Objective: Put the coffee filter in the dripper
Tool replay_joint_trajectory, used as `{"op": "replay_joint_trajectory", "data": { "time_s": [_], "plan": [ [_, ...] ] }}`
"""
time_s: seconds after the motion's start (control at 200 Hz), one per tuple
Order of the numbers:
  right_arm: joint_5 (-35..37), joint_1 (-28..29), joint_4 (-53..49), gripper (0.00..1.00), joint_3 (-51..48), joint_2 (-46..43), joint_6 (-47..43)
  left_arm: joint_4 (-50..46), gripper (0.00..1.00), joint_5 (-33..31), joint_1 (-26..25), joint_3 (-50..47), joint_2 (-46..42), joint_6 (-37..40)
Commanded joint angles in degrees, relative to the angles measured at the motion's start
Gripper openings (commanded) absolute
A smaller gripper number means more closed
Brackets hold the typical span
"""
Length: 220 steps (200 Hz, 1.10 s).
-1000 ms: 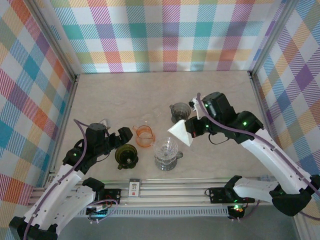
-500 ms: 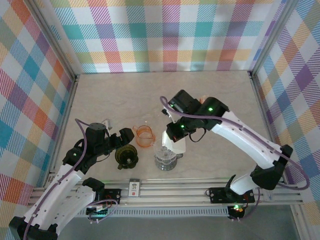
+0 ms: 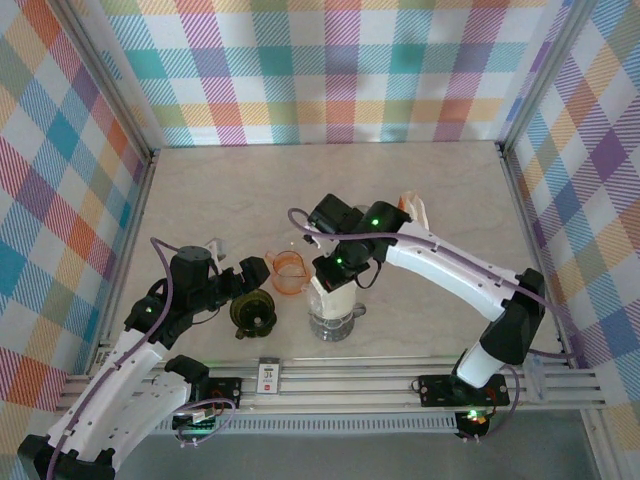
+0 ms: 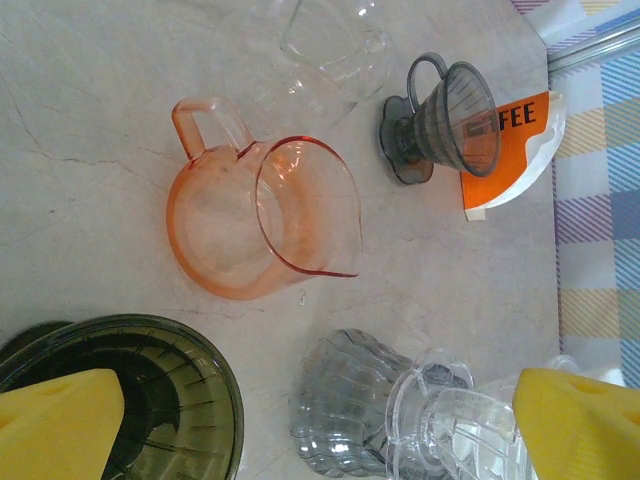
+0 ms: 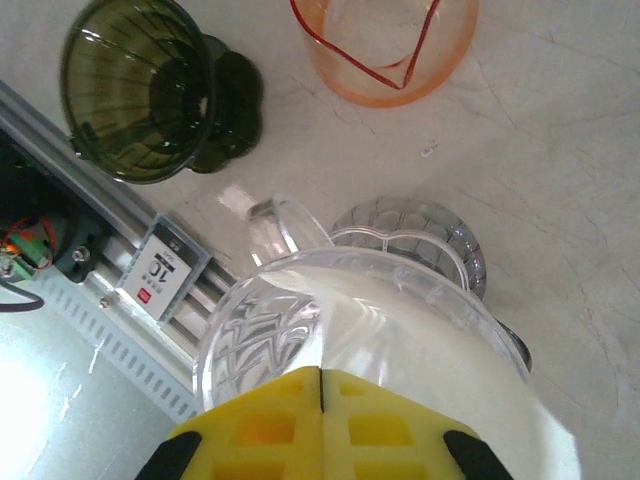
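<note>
Closest in, by the front rail: left gripper (image 4: 320, 428), spread wide with nothing in it, waiting just beside the dark green dripper (image 3: 253, 311), likely so as not to get in the way. A little further in: clear dripper (image 3: 333, 314), standing upright on a glass server, mouth up and ready. Inside it, white coffee filter (image 5: 440, 340), only partly in the cone and sticking up above the rim. Right on top, right gripper (image 5: 320, 425), pinched tight on the filter's top edge, likely to press it down snug before letting go. Behind that, orange jug (image 3: 288, 272), not touched. Farthest back, grey dripper (image 4: 450, 115), with an orange filter pack (image 4: 510, 150) just beside it, both well out of the way
</note>
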Motion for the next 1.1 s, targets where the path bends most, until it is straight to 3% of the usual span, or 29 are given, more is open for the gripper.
{"op": "replay_joint_trajectory", "data": {
  "time_s": [0.0,0.085,0.215,0.34,0.46,0.58,0.675,0.84,0.92,1.02,1.095],
  "plan": [
    [-1.1,0.3,3.0,0.02,-2.0,0.3,1.5,1.5,1.00,1.3,-0.8,1.6,-0.6,0.9],
    [-1.7,0.3,4.1,0.09,-3.0,-0.5,1.8,2.4,0.99,2.1,-0.9,1.3,-0.7,0.5],
    [-0.7,0.3,6.6,0.31,-4.5,-4.0,2.3,3.7,0.89,3.6,-1.0,1.5,0.2,-0.4],
    [0.2,0.3,8.7,0.51,-6.3,-8.1,3.2,4.0,0.87,4.3,-2.4,2.9,1.8,-0.5],
    [2.4,0.3,11.0,0.63,-9.4,-12.7,4.5,3.4,0.87,2.0,-5.9,5.8,2.8,0.5],
    [9.1,0.3,12.4,0.73,-13.9,-18.0,5.5,1.2,0.86,-2.9,-12.1,10.5,6.0,2.9],
    [13.9,0.0,12.5,0.78,-17.3,-20.9,6.2,-0.3,0.83,-7.3,-17.9,13.8,10.2,4.7],
    [15.5,-0.7,12.6,0.80,-21.3,-22.9,7.0,-1.3,0.74,-12.5,-25.8,17.6,17.7,6.7],
    [15.7,-0.9,12.6,0.80,-22.4,-23.1,7.0,-1.1,0.66,-13.3,-27.5,18.2,19.8,7.1],
    [15.5,-1.2,12.9,0.80,-23.3,-23.0,6.7,-1.4,0.50,-13.0,-27.9,17.8,21.2,7.0],
    [15.2,-1.4,13.3,0.79,-24.0,-22.9,6.5,-1.7,0.46,-12.5,-27.9,16.8,21.3,6.9]
  ]
}}
